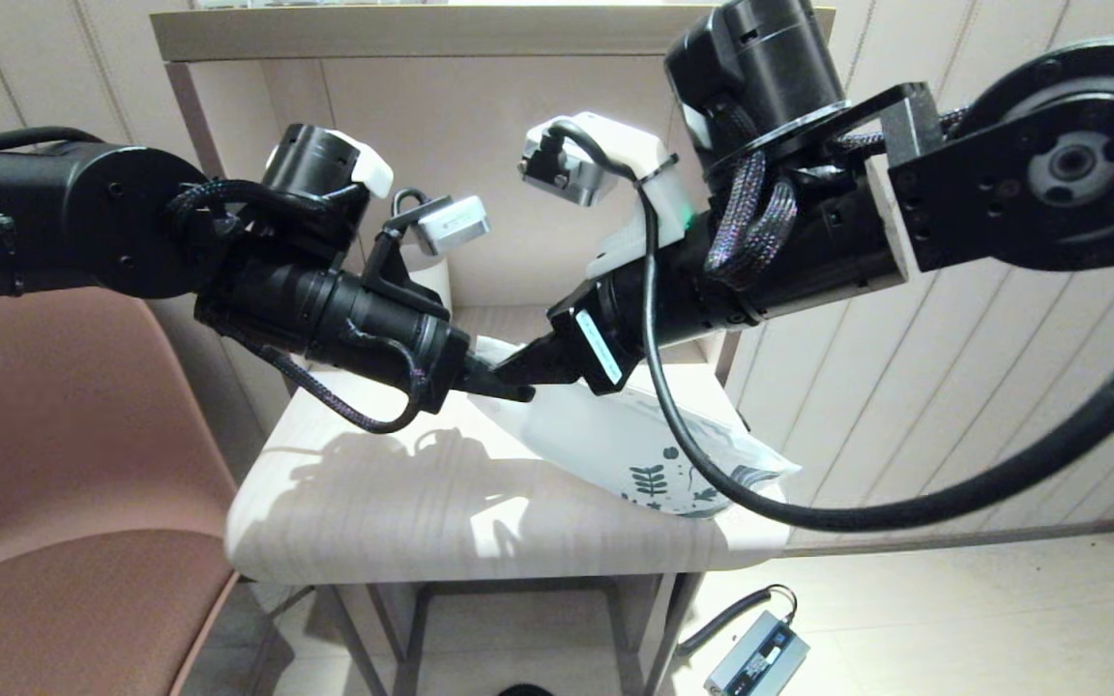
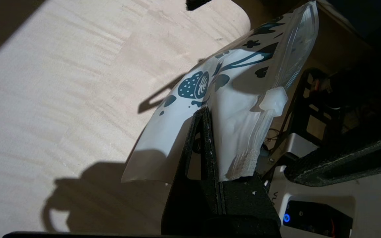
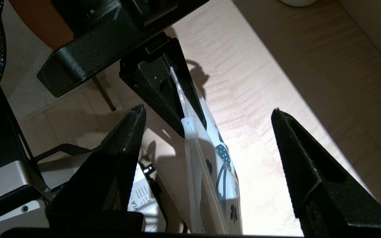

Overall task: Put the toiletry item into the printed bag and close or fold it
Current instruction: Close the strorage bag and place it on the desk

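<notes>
The printed bag [image 1: 605, 440], white with a blue-grey leaf print at its low end, hangs slanted above the table [image 1: 373, 503]. My left gripper [image 1: 504, 389] is shut on its upper corner, beside the zip strip; the fingers [image 2: 203, 132] pinch the plastic. The zip slider [image 2: 274, 99] sits on the strip a little beyond them. My right gripper [image 3: 207, 114] is open and straddles the zip edge [image 3: 193, 155] without touching it, close to the left gripper. The comb is not plainly in view; a ribbed pale patch [image 2: 248, 158] shows through the bag, and I cannot tell what it is.
A white mug [image 1: 433, 275] stands at the back of the table, behind the left arm. The right arm's black cable [image 1: 702, 464] drapes across the bag. A pink chair [image 1: 64, 464] stands at left. A power brick [image 1: 755, 659] lies on the floor.
</notes>
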